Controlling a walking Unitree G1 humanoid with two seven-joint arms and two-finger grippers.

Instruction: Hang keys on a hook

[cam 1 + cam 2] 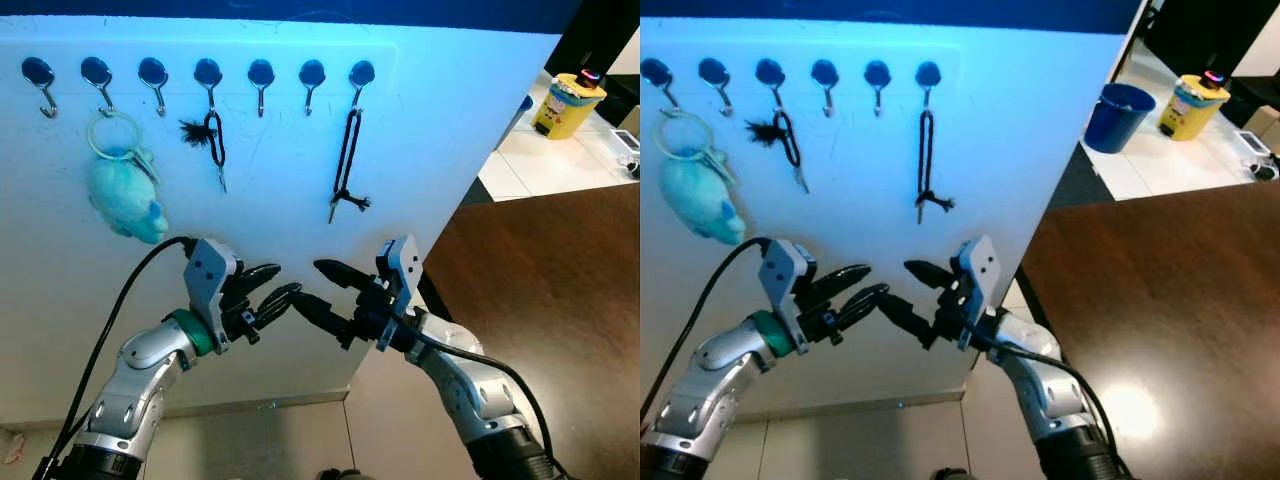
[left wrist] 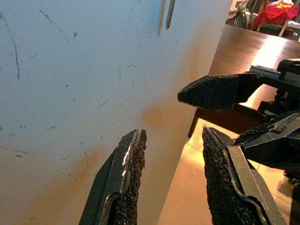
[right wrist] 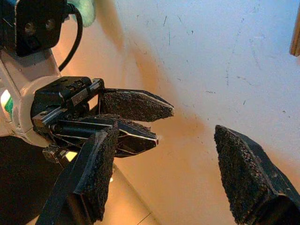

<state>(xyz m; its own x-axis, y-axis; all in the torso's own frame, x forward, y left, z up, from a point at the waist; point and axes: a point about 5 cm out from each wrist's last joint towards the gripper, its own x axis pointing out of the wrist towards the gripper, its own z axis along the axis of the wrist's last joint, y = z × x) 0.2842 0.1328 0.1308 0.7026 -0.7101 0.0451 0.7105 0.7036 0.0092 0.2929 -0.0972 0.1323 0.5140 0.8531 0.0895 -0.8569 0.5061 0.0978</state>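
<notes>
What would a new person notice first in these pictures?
Probably the row of hooks along the top of the white board, with a fluffy turquoise keychain hanging near its left end. Below them, the left gripper and the right gripper face each other, both open and empty.

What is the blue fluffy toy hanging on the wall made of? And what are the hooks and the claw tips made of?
The toy looks like soft, fuzzy plush, since its edges are fluffy. The hooks seem to be shiny metal under dark round caps, because they glint. The left claw and right claw have black fingertips that look like rough, grainy rubber or foam; which one is hard to tell.
</notes>
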